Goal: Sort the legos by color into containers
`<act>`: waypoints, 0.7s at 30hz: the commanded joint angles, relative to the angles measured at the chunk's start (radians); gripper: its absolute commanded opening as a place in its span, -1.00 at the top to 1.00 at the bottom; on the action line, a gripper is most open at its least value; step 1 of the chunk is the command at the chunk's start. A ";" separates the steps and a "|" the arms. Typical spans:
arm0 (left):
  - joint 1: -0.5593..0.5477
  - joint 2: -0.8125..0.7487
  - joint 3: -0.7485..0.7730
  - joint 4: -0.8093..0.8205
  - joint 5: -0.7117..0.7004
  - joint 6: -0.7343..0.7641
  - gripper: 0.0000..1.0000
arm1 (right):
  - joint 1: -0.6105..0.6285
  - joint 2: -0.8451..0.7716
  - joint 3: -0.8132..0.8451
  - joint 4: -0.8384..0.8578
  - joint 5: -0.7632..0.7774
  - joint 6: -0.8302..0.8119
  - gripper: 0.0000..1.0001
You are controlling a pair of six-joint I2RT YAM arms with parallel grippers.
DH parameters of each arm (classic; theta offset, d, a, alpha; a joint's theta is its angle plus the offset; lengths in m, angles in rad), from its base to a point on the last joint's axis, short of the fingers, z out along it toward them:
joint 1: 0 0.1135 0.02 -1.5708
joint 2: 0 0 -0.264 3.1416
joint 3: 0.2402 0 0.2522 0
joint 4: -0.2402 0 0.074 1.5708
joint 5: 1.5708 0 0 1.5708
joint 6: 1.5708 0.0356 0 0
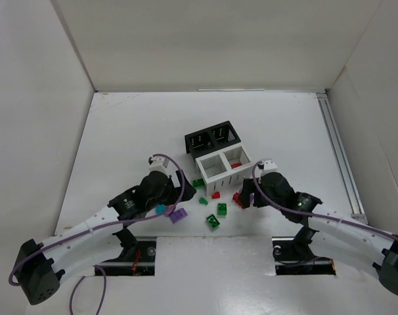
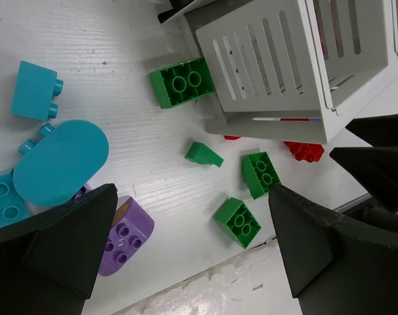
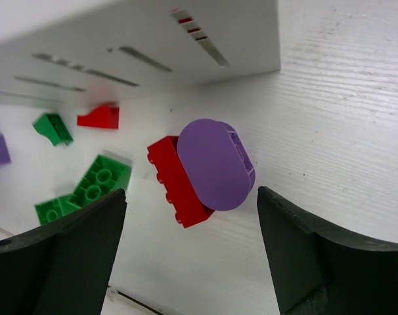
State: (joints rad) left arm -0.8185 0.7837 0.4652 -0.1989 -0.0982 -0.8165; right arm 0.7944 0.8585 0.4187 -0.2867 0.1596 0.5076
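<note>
1. Both arms reach in from the near edge of the table (image 1: 120, 125), forearms low and wrists tipped down, and close on the same patch just short of the middle.
2. The left gripper (image 2: 191, 190) is spread wide and holds nothing. It hovers over the loose legos on its side: teal bricks (image 2: 35, 90), a purple brick (image 2: 123, 236) and several green bricks (image 2: 261, 174).
3. The right gripper (image 3: 191, 191) is also wide open and empty. Its jaws straddle a red brick (image 3: 173, 190) with a purple oval piece (image 3: 215, 164) on or against it; I cannot tell whether the two are snapped together.
4. I judge these pieces light, rigid and in no danger of being crushed. Their smooth plastic walls probably slip, so a glancing touch could send one skidding across the table.
5. The best hold is likely across two flat opposite sidewalls, low on the body, not on the studs or the oval's curve. If the red and purple pieces are joined, they call for separating before either goes into a cell.
6. Just beyond the scatter, the white bin (image 1: 208, 172) stands with something red in its right cell. One green brick touches its near-left corner.
7. The black bin (image 1: 189, 139) sits against the white bin's far side, around the table's middle. I cannot make out what it holds.
</note>
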 commanded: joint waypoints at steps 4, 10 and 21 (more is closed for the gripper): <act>-0.005 -0.024 0.038 0.012 -0.020 0.007 -0.96 | 0.022 -0.029 0.012 0.006 0.135 0.299 -0.66; -0.005 -0.024 0.047 0.012 -0.020 0.026 -0.96 | 0.071 0.109 0.103 -0.112 0.253 0.456 -0.64; -0.005 0.003 0.075 0.001 0.020 0.077 -0.99 | 0.101 0.375 0.223 -0.153 0.303 0.617 -0.64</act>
State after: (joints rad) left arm -0.8185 0.7784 0.4934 -0.2001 -0.0902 -0.7658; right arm 0.8764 1.2049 0.5922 -0.4141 0.4080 1.0420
